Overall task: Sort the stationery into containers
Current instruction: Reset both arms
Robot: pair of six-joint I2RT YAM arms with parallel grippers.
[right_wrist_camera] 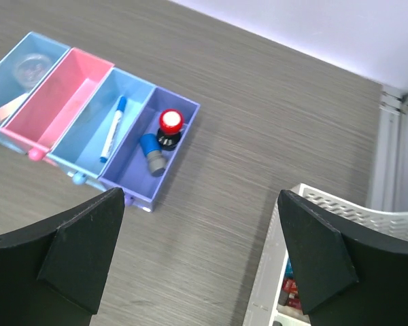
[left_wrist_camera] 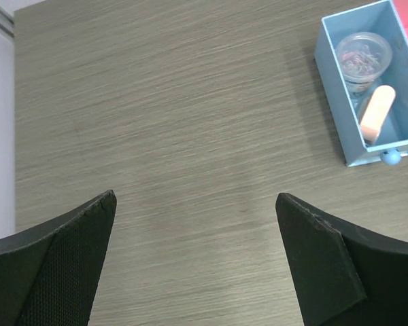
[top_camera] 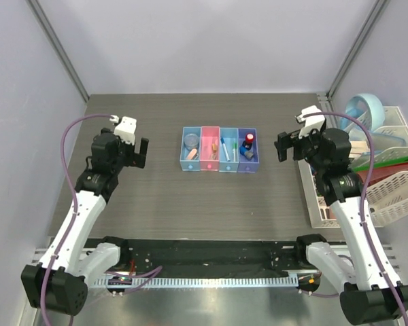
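While the left claw (top_camera: 140,153) and right claw (top_camera: 286,145) gape wide, empty, either side of the bins (top_camera: 219,168), the stationery (right_wrist_camera: 170,122) lies inside them, looking light and stiff; I'd pinch that slick pen (right_wrist_camera: 113,129) mid-barrel

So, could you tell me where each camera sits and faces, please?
Top external: above and behind, looking down on table, bins, left arm, right arm.
Left wrist: on left arm, facing down; open left gripper, leftmost bin.
Right wrist: on right arm, facing down; open right gripper, bins, white rack.
Shared: both wrists see the leftmost bin.
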